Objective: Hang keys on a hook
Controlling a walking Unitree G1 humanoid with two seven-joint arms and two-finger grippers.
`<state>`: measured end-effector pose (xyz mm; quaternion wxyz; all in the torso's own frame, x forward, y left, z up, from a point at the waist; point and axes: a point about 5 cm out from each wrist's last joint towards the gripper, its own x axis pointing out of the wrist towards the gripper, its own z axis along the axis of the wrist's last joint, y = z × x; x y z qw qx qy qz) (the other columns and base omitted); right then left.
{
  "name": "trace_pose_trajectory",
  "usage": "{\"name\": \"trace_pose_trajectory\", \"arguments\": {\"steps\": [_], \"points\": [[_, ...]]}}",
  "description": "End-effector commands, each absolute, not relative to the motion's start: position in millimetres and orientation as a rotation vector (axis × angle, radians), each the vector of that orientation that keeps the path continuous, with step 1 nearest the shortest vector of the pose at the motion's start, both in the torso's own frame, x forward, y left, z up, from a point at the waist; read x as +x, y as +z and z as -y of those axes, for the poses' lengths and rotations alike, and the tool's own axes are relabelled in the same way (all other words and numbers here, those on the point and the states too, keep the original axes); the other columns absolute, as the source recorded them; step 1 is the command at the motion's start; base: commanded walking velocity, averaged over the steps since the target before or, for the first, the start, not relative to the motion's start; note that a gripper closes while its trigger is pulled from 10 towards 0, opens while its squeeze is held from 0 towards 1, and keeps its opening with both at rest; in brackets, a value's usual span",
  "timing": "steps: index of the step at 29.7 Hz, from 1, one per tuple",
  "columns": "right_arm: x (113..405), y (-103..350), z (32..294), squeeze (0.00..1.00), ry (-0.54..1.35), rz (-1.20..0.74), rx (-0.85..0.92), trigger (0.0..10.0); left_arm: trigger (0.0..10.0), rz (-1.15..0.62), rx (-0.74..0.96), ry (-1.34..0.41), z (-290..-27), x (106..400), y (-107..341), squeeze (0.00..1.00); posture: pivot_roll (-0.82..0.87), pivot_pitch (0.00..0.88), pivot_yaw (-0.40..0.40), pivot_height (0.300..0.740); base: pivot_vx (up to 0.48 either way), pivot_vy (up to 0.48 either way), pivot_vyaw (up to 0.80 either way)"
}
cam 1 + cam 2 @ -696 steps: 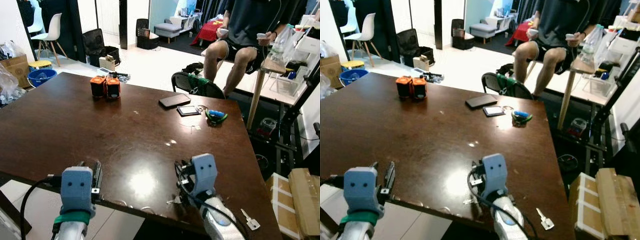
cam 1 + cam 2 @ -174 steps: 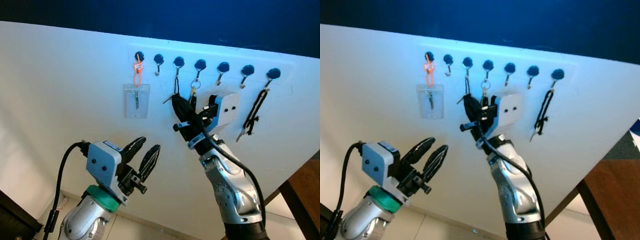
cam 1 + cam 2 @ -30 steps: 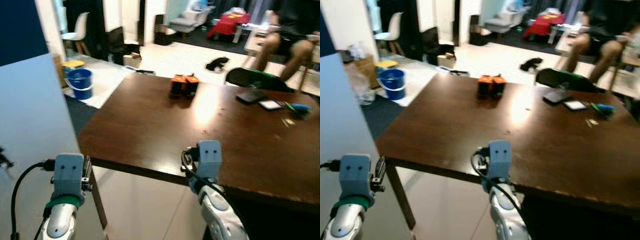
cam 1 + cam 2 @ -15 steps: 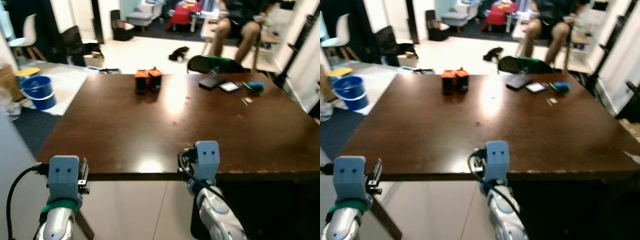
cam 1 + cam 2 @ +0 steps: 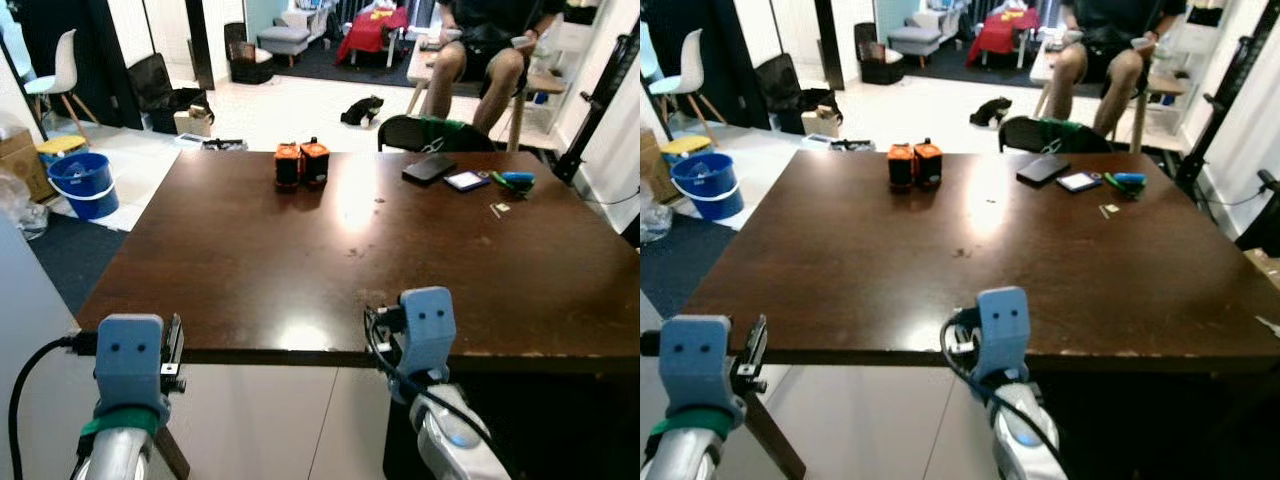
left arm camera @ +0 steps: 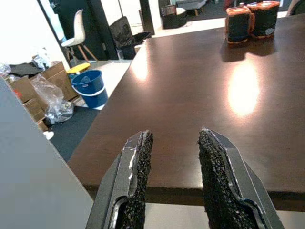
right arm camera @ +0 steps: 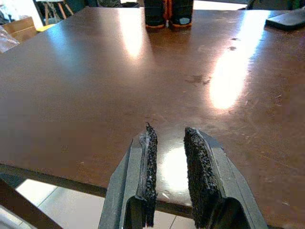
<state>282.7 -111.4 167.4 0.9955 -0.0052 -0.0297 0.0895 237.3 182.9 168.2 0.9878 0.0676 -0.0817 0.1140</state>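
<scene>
We face a dark wooden table (image 5: 250, 270), our left gripper (image 6: 174, 157) and right gripper (image 7: 169, 152) at its near edge, fingers parted and empty. No hook is visible; progress cannot be judged

The right pincer (image 7: 169, 143), earlier at the hooks, now holds nothing.

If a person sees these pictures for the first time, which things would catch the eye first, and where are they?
The big dark brown table with its bright glare draws the eye first, then the two orange-and-black objects standing side by side near its far edge. At the near edge, the left pincer and right pincer are both open and empty, and a seated person is beyond the table.
</scene>
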Motion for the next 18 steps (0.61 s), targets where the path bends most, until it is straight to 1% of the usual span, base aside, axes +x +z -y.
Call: {"name": "trace_pose_trajectory", "arguments": {"steps": [1, 7, 18], "points": [[279.7, 165.6, 111.3, 0.00, 0.181, 0.046, -0.007, 10.0, 10.0, 0.152, 0.149, 0.235, -184.0, 234.4, 167.5, 0.00, -0.09, 0.088, 0.119, 0.740, 0.000, 0.000, 0.00], [271.8, 168.4, 114.5, 0.00, 0.172, 0.046, 0.016, 10.0, 10.0, 0.156, 0.138, 0.237, -185.5, 227.0, 172.4, 0.00, -0.09, 0.090, 0.127, 0.740, 0.000, 0.000, 0.00], [266.9, 170.4, 115.3, 0.00, 0.171, 0.041, 0.019, 10.0, 10.0, 0.144, 0.141, 0.233, -184.8, 223.0, 174.7, 0.00, -0.09, 0.085, 0.128, 0.740, 0.000, 0.000, 0.00]]}}
